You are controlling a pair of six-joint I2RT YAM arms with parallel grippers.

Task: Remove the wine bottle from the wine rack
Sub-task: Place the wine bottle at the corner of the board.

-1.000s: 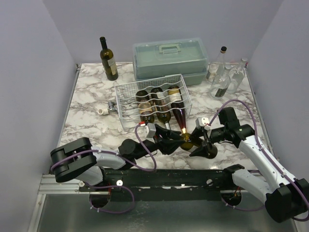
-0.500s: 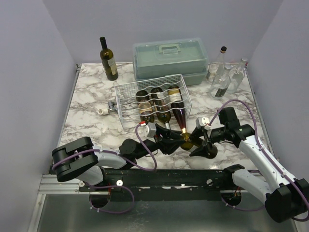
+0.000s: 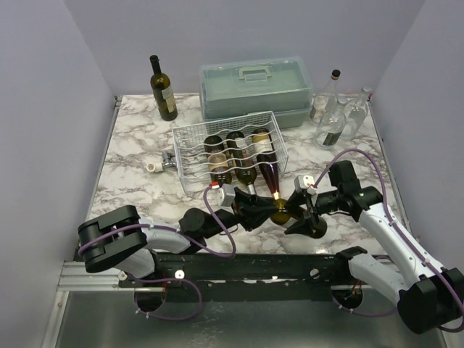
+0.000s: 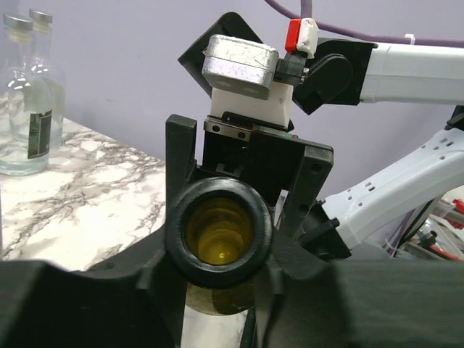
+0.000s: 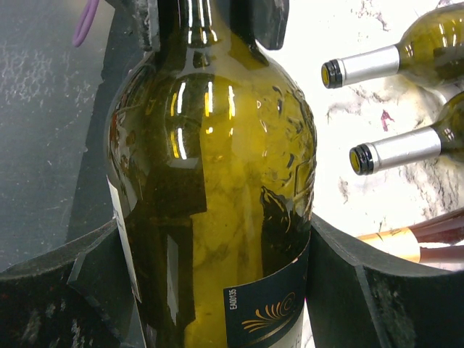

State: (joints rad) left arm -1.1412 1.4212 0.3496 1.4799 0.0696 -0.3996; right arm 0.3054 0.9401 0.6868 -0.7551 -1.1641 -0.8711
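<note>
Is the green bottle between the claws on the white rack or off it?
Off. The green bottle lies sideways in front of the rack, left gripper at its neck, right gripper around its body.

Bright, even light; close fgnd soft.

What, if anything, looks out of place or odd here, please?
Nothing looks spilled or broken. The one oddity: the green wine bottle is held sideways in front of the wine rack, gripped by both arms at once, left fingers at its open neck, right fingers around its body.
</note>
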